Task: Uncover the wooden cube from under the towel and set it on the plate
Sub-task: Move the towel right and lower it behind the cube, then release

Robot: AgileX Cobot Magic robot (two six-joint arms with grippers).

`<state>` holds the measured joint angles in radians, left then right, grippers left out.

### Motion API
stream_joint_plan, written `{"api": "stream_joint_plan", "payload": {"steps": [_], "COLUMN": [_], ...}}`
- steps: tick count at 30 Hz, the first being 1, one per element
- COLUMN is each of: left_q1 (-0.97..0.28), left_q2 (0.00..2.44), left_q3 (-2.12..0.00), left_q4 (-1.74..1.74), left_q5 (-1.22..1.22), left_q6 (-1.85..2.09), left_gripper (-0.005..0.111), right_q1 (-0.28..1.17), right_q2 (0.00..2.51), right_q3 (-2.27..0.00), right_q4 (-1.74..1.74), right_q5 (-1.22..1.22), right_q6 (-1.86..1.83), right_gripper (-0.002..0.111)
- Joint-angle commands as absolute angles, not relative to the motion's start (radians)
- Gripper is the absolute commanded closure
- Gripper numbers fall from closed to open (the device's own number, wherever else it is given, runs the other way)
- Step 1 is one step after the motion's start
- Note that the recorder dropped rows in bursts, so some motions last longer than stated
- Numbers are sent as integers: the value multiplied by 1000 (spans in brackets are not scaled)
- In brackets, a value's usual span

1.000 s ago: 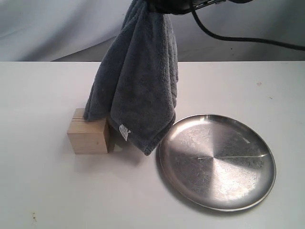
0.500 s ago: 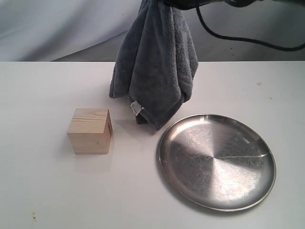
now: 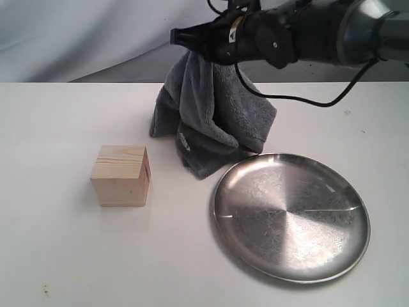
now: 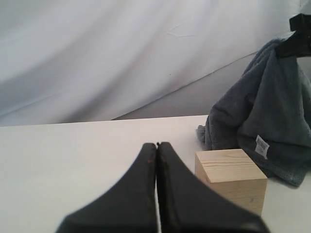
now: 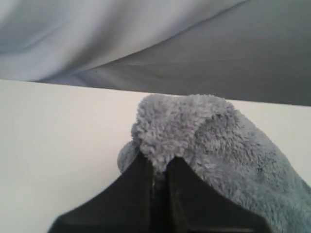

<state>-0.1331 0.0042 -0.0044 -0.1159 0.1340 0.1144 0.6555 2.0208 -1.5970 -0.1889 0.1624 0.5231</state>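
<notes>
**The towel (image 3: 217, 121) is being held clear so that the wooden cube (image 3: 120, 176) is lying uncovered**

In the exterior view, the towel is being pinched by its top fold in the right hand (image 3: 193, 43), with its lower folds resting on the table (image 3: 64, 256) just beside the far rim of the plate (image 3: 291, 217). In this way the wooden cube is being shown bare on the table, to the left of the plate and apart from the cloth. In the left wrist view, the left hand (image 4: 156, 145) is being held with its fingers pressed together and nothing between them, still and well above the table, with the wooden cube (image 4: 231, 177) off to the lower right. In the right wrist view, the right hand (image 5: 159, 170) is being seen clamped on a tuft of the towel (image 5: 194, 126).
</notes>
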Motion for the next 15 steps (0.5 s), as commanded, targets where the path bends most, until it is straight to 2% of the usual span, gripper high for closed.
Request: {"api": "stream_joint_plan", "payload": {"steps": [1, 15], "left_q1": [-138, -138], "left_q2": [0, 0], "left_q3": [0, 0], "left_q4": [-118, -118], "left_q5": [131, 131], "left_q6": [112, 112], "left_gripper": [107, 107], "right_q1": [651, 682], "right_q2": [2073, 2220], "right_q3": [-1595, -1595], "right_q4": [-141, -127], "right_q5": [166, 283], "right_q6": [528, 499], "right_gripper": [108, 108]}}
